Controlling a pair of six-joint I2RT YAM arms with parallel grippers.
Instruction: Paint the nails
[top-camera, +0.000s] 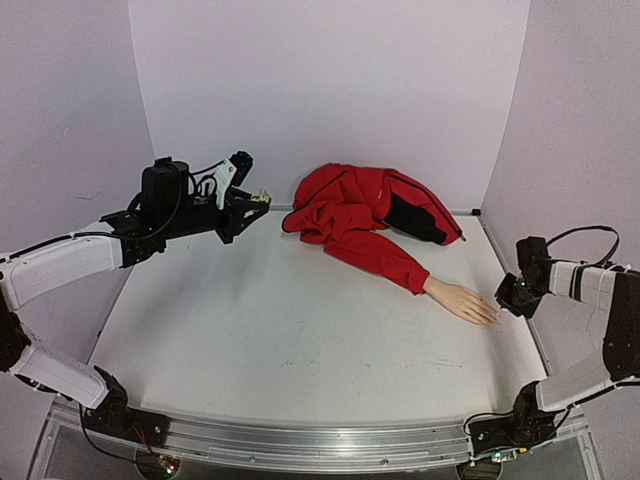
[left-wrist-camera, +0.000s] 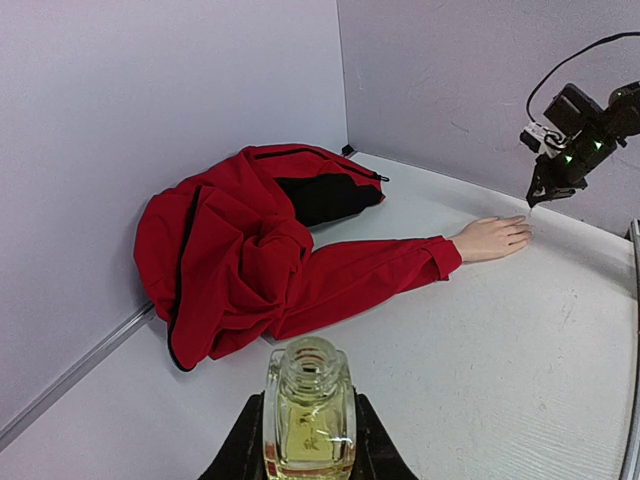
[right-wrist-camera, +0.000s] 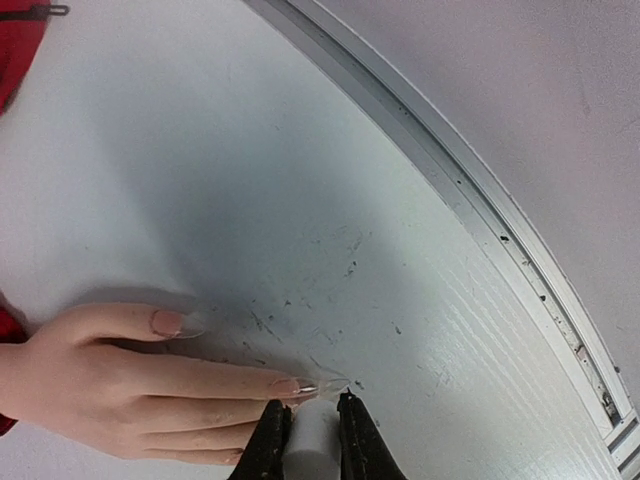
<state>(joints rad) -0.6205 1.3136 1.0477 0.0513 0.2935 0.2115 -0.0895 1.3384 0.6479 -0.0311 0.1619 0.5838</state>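
Top external view: a white table (top-camera: 300, 340) inside pale walls, with two arms rising from its near edge. At far left the left arm reaches toward the back corner. The left gripper (top-camera: 256, 200) is raised above the table, pinching a small clear bottle (top-camera: 263, 197) of yellowish liquid. In the left wrist view the bottle stands upright between the dark fingers, its threaded neck open with no cap on it.

Toward the middle, a red jacket (top-camera: 355, 212) with a black panel lies crumpled against the back wall. One sleeve stretches forward and to the right across the table.

From that sleeve's cuff comes a pale mannequin hand (top-camera: 462, 301). It lies flat, palm down, near the right edge of the table, fingers pointing right.

At far right the right gripper (top-camera: 506, 299) is low, just beyond the fingertips. In the right wrist view its fingers are pressed onto a small white piece (right-wrist-camera: 312, 438). A thin clear tip beside that piece is the nail of one long finger.

The nails (right-wrist-camera: 168, 322) are long and clear, visible on the thumb and that finger. Past them, a metal rail (right-wrist-camera: 480, 215) runs along the table edge.
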